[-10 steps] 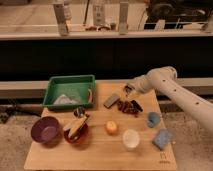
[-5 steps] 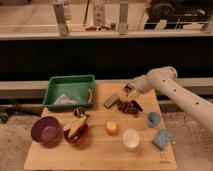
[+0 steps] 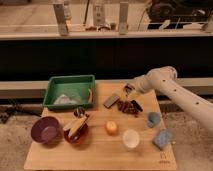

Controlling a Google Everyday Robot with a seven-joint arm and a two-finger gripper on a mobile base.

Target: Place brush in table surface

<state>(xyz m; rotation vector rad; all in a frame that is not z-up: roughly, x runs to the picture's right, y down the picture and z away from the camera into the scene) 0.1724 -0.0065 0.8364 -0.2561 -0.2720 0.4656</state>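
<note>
My gripper (image 3: 129, 93) hangs at the end of the white arm (image 3: 170, 90), low over the back middle of the light tan table surface (image 3: 100, 150). A small dark stubby thing with a lighter top, the brush (image 3: 129, 89), shows right at the gripper's tip. It is just above and behind a dark red grape cluster (image 3: 127, 106). I cannot tell whether the brush touches the table.
A flat grey block (image 3: 111, 100) lies left of the grapes. A green bin (image 3: 70, 90) stands at the back left. In front are a purple bowl (image 3: 46, 130), a red bowl with utensils (image 3: 76, 130), an orange fruit (image 3: 111, 127), a white cup (image 3: 131, 138), a blue cup (image 3: 154, 119) and a blue sponge (image 3: 162, 139).
</note>
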